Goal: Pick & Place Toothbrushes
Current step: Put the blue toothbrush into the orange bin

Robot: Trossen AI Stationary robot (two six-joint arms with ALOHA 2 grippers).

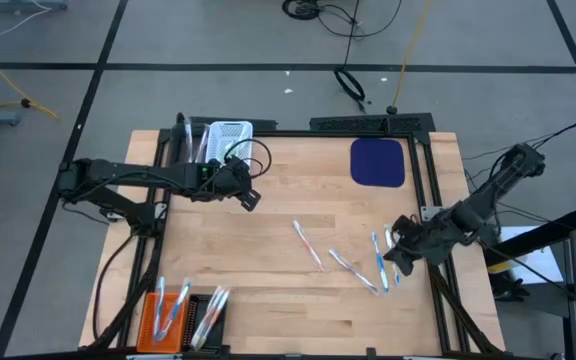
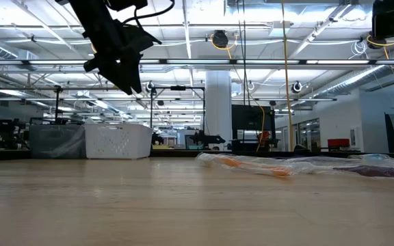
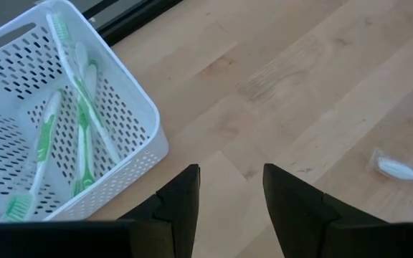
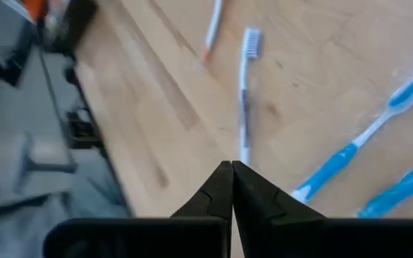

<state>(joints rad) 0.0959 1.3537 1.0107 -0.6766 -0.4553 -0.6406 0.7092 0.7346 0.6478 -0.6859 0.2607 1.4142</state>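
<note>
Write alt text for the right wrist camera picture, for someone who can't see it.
The right gripper has its two dark fingers pressed shut, just short of the end of a white toothbrush lying on the wooden table. Two blue toothbrushes lie beside it, and another pale one lies farther off.

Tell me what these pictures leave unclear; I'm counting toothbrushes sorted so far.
- Orange basket and black basket, high view: contents too small to count.
- White basket, left wrist view: partly cropped.
</note>
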